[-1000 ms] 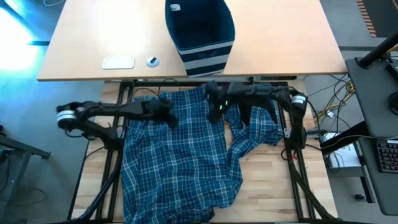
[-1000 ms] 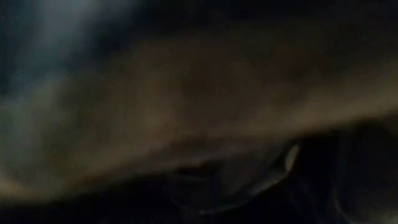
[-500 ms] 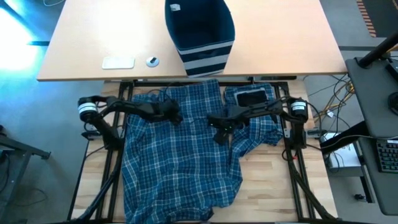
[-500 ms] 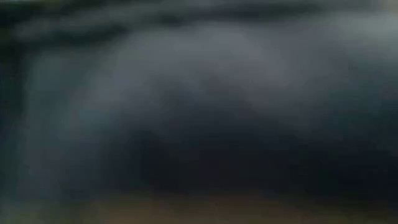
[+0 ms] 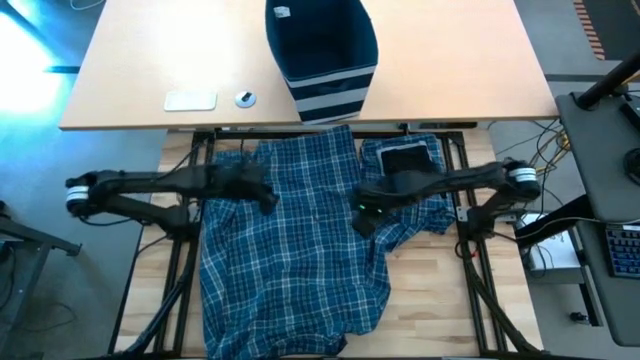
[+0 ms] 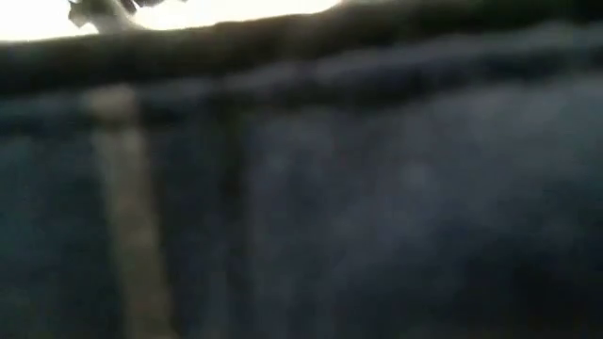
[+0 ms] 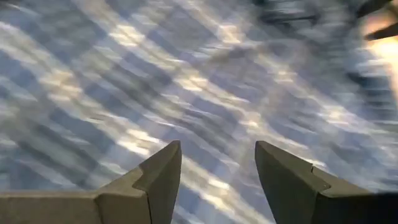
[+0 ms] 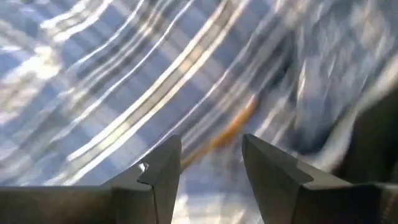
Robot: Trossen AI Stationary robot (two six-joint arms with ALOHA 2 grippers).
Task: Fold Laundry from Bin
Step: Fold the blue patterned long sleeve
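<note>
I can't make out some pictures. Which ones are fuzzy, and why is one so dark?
High view: sharp, showing the plaid cloth and the bin. Low view: dark and out of focus, cloth pressed right up to the lens. Both wrist views: plaid streaked with motion blur past open fingers.

The laundry (image 5: 290,250) is blue-and-white plaid, with a small black piece (image 5: 404,158) near its far right corner. The bin (image 5: 322,60) is navy with pale stripes low down. The table (image 5: 450,60) is light tan.
</note>
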